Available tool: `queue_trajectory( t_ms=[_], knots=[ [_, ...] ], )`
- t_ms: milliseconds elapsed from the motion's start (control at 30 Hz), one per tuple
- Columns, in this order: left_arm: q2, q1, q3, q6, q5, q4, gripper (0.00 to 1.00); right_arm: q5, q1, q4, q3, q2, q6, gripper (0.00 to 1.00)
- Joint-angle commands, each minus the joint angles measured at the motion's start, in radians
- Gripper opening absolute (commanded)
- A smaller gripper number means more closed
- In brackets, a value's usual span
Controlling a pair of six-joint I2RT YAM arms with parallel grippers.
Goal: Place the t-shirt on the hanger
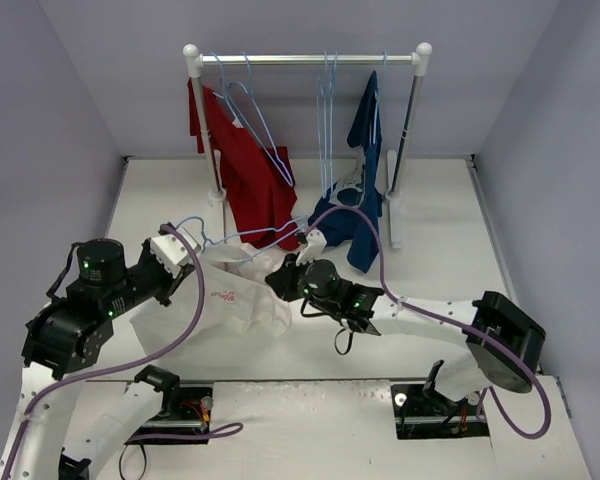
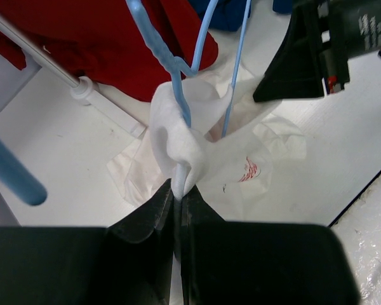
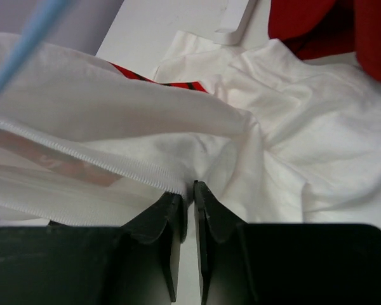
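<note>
Left claw (image 2: 178,189): shut tight on the thin pale-blue plastic hanger (image 2: 181,105), with white fabric bunched against it. Right claw (image 3: 189,188): closed to a slit, pinching a ribbed edge of the white red-logo t-shirt (image 1: 235,300). The t-shirt lies crumpled mid-way across the table (image 1: 440,235), toward its left edge.

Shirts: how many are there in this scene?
3. A red shirt hangs at the left end of the rail, a navy shirt near its right end, and a white t-shirt lies bunched on the table in front. Another could be hidden behind these.
</note>
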State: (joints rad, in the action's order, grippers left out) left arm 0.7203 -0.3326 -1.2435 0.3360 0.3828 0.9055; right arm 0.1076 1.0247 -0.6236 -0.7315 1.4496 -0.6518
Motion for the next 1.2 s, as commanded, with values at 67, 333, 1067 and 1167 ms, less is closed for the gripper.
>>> queue_trajectory(
  t_ms=[67,333,1067,1167],
  knots=[
    [-0.078,-0.002,0.049,0.013,-0.01,-0.068,0.0,0.072,-0.086,0.077,0.0,-0.21,0.087,0.0],
    [-0.135,-0.002,0.115,0.058,-0.029,-0.067,0.0,0.026,-0.201,0.26,-0.023,-0.34,0.156,0.0],
    [0.053,-0.013,-0.035,0.116,-0.075,0.004,0.0,0.0,-0.288,0.586,-0.334,-0.326,0.362,0.0],
    [0.081,-0.014,-0.076,0.102,-0.059,0.001,0.0,-0.024,-0.285,0.596,-0.373,-0.313,0.373,0.0]
  ],
)
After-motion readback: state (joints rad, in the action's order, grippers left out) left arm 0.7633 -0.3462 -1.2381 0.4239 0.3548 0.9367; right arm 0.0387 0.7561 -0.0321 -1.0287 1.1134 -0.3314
